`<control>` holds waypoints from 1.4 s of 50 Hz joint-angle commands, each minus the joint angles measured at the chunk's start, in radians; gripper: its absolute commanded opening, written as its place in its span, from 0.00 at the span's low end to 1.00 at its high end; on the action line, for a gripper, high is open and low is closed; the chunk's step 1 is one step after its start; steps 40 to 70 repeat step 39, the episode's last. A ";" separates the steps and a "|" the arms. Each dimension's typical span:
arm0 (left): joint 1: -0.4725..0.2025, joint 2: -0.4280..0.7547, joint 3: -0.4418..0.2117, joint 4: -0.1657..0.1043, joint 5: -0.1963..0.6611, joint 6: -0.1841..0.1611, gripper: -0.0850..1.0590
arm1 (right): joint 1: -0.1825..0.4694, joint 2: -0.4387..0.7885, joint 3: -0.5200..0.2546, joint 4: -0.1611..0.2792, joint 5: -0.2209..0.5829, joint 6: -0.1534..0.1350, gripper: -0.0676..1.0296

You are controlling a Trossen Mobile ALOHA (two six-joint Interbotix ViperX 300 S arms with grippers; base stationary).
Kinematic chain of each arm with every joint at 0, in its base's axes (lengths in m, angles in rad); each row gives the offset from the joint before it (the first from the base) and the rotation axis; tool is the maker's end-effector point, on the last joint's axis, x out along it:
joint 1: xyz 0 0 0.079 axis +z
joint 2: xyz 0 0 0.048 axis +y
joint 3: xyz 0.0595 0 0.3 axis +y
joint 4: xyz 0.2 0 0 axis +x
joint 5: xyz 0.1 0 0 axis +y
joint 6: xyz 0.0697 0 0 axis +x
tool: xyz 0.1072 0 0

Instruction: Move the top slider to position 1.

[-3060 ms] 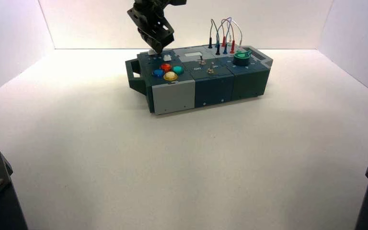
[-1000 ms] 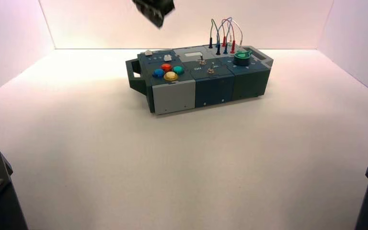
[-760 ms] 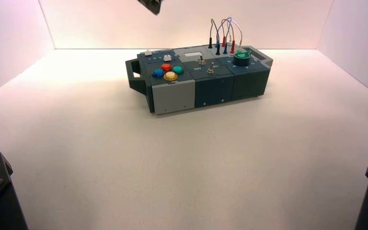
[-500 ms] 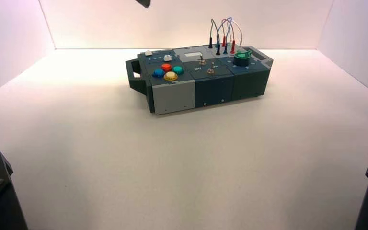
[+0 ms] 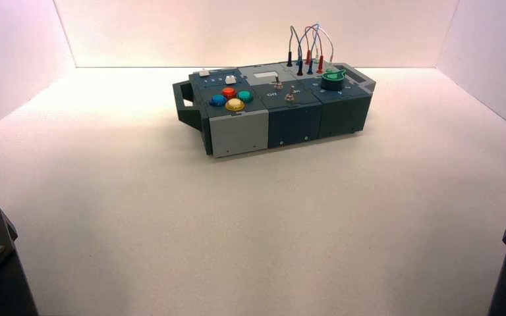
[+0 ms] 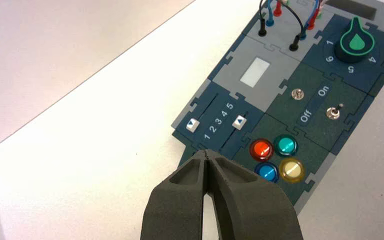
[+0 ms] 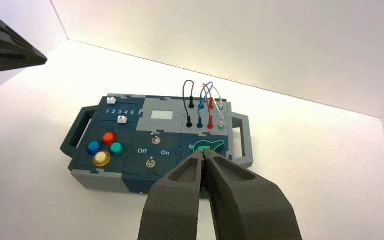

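The left tool hangs high above the box, out of the high view altogether; its wrist camera shows the two dark fingers pressed tip to tip, gripping nothing. The right tool hovers on the box's near side, fingers likewise closed and empty — the left tool's dark tip shows in a corner of its view.

The top slider, a small white knob with a dark arrow, sits at the end of its track, level with position 1 of a printed row reading 1 2 3 4 5. The second slider rests near the 5. "Off" and "On" label two metal toggles. The numerals ringing the green knob are partly cut off. Four round buttons — red, teal, blue, yellow — sit beside the sliders on the box's dark top.
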 commanded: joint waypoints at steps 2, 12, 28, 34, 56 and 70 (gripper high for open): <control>0.008 -0.038 -0.002 0.000 -0.003 -0.005 0.05 | 0.002 0.005 -0.015 0.000 -0.012 0.002 0.04; 0.023 -0.052 0.017 0.005 -0.006 -0.005 0.05 | 0.002 0.015 -0.012 0.005 -0.020 0.003 0.04; 0.046 -0.051 0.032 0.005 -0.051 -0.005 0.05 | 0.002 0.014 -0.011 0.015 -0.017 0.003 0.04; 0.046 -0.048 0.034 0.005 -0.052 -0.005 0.05 | 0.002 0.015 -0.008 0.015 -0.017 0.003 0.04; 0.046 -0.054 0.046 0.003 -0.052 -0.008 0.05 | 0.002 0.018 -0.008 0.015 -0.021 0.003 0.04; 0.046 -0.054 0.046 0.003 -0.052 -0.008 0.05 | 0.002 0.018 -0.008 0.015 -0.021 0.003 0.04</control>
